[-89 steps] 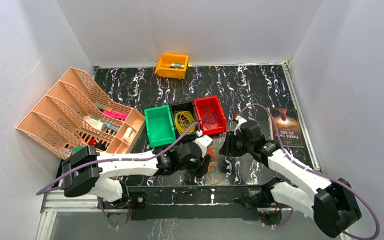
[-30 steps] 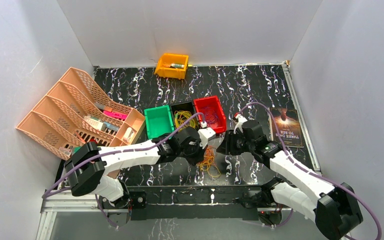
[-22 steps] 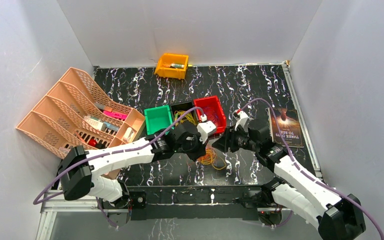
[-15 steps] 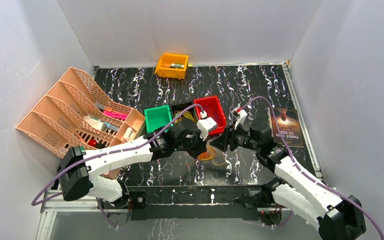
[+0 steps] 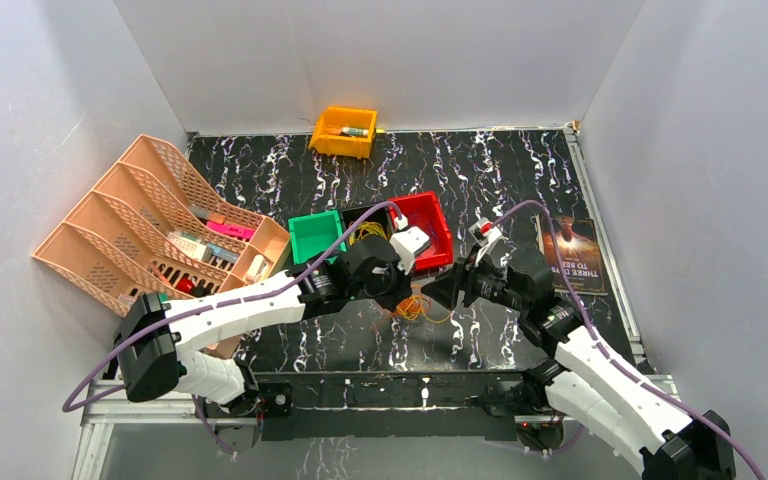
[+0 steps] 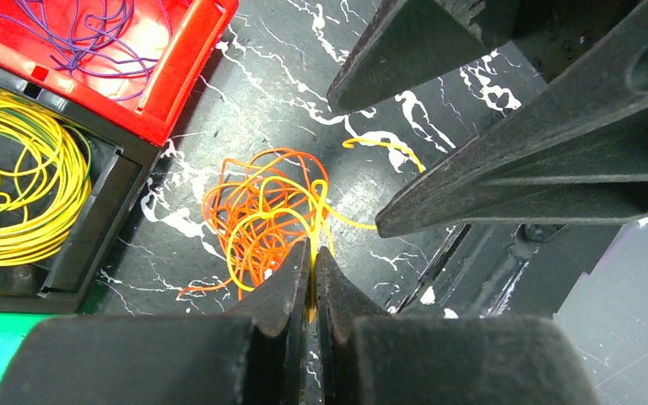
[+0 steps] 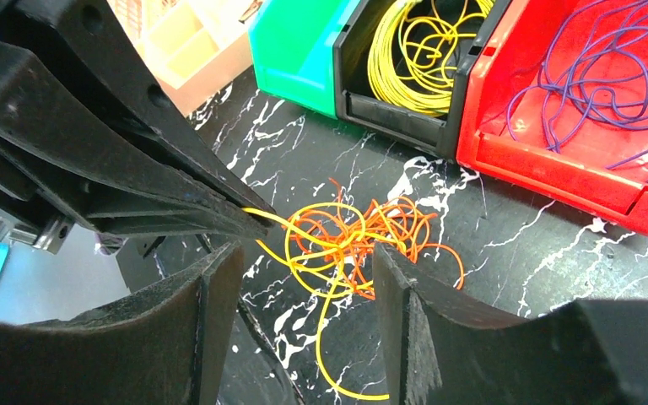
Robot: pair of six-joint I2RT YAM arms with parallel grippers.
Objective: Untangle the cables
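A tangle of orange and yellow cables lies on the black marble table just in front of the bins. My left gripper is shut on a yellow strand that runs up out of the tangle. My right gripper stands open just right of it, its fingers facing the left jaws, with the tangle below and between them. A loose yellow strand trails out to the right. More yellow cables sit coiled in the black bin and purple cables in the red bin.
A green bin stands left of the black one. A peach slotted organizer with small items is at the left. An orange bin sits at the back wall, and a book lies at the right.
My left gripper has risen and closed on the yellow strand, with the tangle still on the table. My right gripper has opened wider and stayed close beside it.
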